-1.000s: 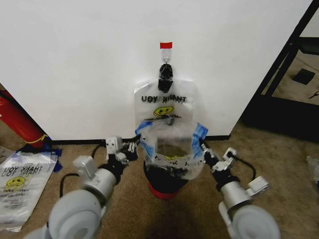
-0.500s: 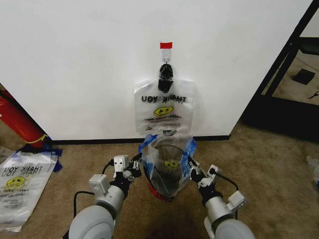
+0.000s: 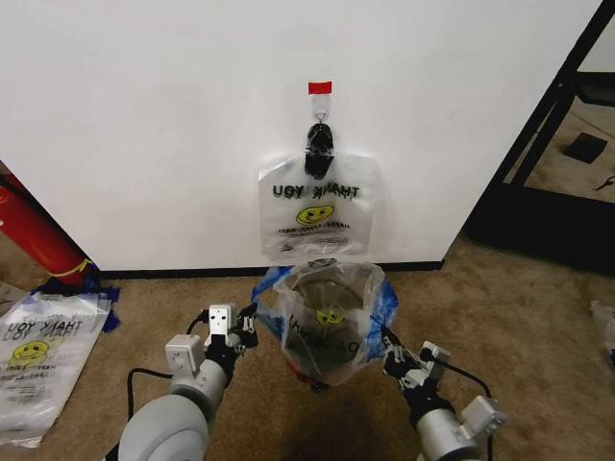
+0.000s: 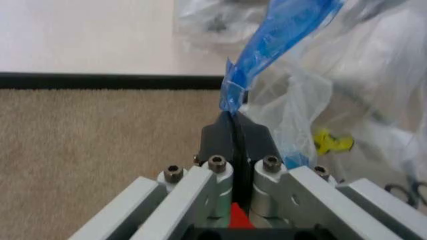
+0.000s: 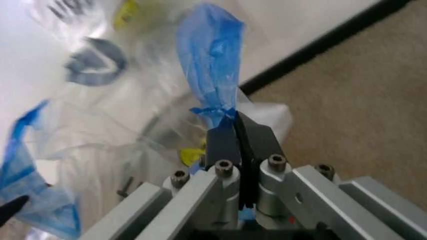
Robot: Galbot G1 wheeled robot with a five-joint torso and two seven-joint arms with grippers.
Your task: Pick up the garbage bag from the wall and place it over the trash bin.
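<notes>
Garbage bag (image 3: 327, 312) off wall (image 3: 144, 115), mouth spread open above trash bin (image 3: 309, 381). Left gripper (image 3: 248, 325) and right gripper (image 3: 388, 351) clamped tight on blue rim patches. Left: lowering over bin, release. Spare bag (image 3: 314, 206) on hook (image 3: 319, 144).

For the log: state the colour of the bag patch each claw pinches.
Blue, clearest in the left wrist view.

left claw (image 4: 233, 122) pinched closed, low (arm forward) | right claw (image 5: 238, 131) pinched closed, low
</notes>
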